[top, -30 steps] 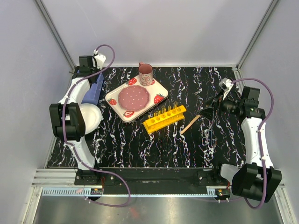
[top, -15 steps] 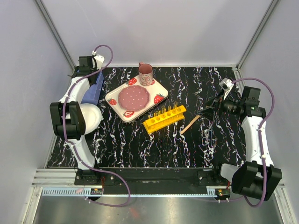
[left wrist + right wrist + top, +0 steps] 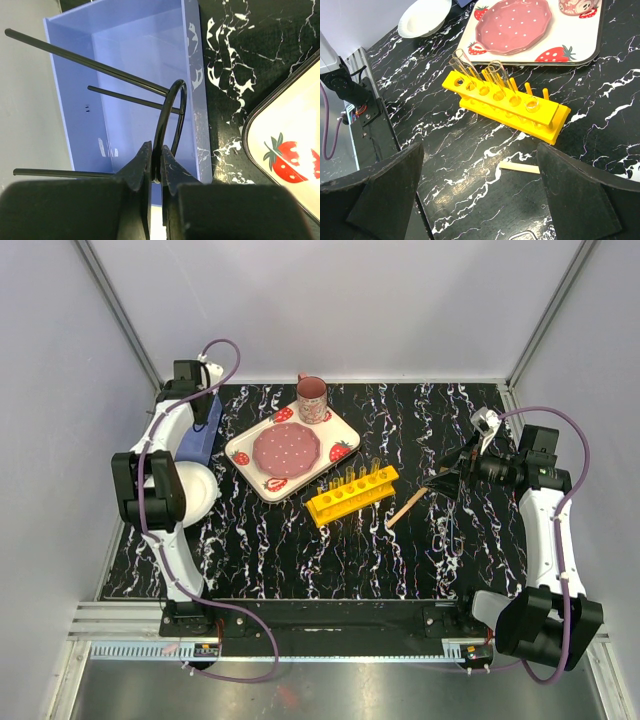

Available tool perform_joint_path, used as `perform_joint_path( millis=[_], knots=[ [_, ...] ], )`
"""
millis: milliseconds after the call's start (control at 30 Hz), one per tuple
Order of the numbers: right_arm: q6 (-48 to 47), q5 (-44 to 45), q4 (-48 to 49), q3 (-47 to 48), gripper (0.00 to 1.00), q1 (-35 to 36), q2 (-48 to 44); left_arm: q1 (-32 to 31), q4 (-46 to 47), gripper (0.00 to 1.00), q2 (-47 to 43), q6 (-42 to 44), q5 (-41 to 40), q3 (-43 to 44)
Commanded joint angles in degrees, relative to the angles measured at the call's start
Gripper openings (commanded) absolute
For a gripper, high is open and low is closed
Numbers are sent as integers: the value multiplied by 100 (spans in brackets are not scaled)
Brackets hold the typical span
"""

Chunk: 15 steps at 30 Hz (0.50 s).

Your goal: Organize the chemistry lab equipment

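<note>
The yellow test-tube rack [image 3: 352, 493] stands mid-table with thin clear tubes [image 3: 462, 62] in its holes; it also shows in the right wrist view [image 3: 505, 102]. A wooden brush handle [image 3: 407, 507] lies just right of it, and also shows in the right wrist view [image 3: 519, 167]. My left gripper [image 3: 156, 172] is shut on a slim dark metal ring tool [image 3: 170, 110] with dark rods on it, above a light-blue bin [image 3: 125, 50] at the far left. My right gripper [image 3: 479, 150] is open and empty, above the table beside the handle.
A strawberry-patterned tray [image 3: 340, 430] with a pink plate and a pink mug [image 3: 311, 398] sits behind the rack. A white paper plate [image 3: 195, 490] lies near the left arm. Dark metal tools [image 3: 452, 530] lie on the table under the right arm.
The left arm has shifted a little downward over the blue bin, with the ring tool held. The right gripper has barely moved.
</note>
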Motion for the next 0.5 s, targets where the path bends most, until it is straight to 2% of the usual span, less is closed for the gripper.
perform_joint_path(
  millis=[0, 467],
  knots=[
    [-147, -201, -117, 238, 100, -42, -83, 38, -93, 6, 84, -136, -271, 479],
    [-191, -237, -161, 247, 100, -77, -118, 99, -506, 6, 313, -320, -315, 664]
  ],
)
